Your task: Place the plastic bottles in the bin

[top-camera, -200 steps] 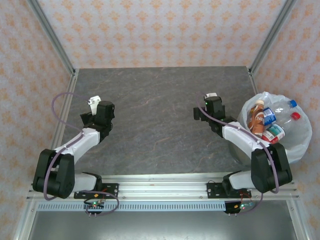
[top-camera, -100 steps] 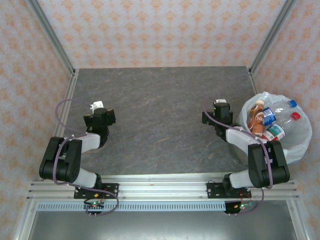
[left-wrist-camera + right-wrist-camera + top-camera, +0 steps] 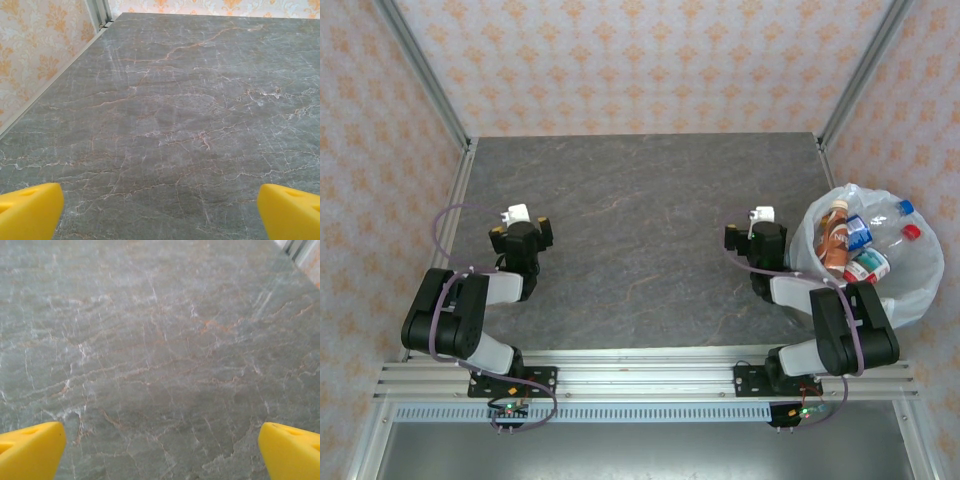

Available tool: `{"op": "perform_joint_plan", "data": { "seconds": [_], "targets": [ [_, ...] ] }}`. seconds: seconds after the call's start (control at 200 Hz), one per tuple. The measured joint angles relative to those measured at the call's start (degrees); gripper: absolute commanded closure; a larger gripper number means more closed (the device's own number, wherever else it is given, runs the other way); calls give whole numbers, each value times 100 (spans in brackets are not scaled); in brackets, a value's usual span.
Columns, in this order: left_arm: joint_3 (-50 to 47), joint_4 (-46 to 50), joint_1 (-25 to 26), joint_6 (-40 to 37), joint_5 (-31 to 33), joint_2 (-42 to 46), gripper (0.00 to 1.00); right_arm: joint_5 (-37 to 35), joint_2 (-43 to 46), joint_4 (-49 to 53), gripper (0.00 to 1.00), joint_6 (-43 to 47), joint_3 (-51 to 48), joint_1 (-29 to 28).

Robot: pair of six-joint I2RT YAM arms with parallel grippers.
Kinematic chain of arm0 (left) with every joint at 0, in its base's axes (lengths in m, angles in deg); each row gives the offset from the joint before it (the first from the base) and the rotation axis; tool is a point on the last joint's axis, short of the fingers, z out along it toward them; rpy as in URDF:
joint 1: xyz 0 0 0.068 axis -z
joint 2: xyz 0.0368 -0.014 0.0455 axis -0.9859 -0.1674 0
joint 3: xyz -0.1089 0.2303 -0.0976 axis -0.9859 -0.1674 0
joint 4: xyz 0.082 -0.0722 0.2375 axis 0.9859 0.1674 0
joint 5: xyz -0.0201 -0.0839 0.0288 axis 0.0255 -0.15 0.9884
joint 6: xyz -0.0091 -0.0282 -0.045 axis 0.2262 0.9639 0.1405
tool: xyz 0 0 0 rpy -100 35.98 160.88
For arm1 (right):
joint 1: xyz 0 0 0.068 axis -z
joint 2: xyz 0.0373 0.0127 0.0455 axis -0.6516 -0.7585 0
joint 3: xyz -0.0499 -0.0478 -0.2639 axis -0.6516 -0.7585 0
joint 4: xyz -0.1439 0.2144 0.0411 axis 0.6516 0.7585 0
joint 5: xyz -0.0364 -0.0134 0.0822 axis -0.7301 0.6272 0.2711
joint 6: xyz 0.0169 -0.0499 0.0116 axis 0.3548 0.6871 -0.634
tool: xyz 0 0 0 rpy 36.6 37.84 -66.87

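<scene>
Plastic bottles (image 3: 840,238) lie heaped inside the bag-lined bin (image 3: 920,285) at the right edge of the grey marbled table (image 3: 640,190). A brown bottle stands tallest among clear ones with blue and red caps. The 2 arms sit folded near their bases. The left gripper (image 3: 160,212) and right gripper (image 3: 160,450) each hang over the tabletop, yellow fingers (image 3: 30,207) spread wide, holding nothing.
</scene>
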Motion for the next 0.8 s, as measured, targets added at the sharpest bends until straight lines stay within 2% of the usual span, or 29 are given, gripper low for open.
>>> {"op": "perform_joint_plan", "data": {
  "seconds": [0.32,0.435,0.53,0.801],
  "targets": [
    [0,-55,0,0,20,0,0,37,-28,-848,1,90,-291,90],
    [0,-66,0,0,42,2,0,273,-72,-1246,1,-28,-452,389],
    [0,-70,0,0,63,2,0,457,-581,-1849,1,-155,-551,619],
    [0,-70,0,0,83,2,0,284,-787,-1180,1,-581,79,841]
  ]
}}
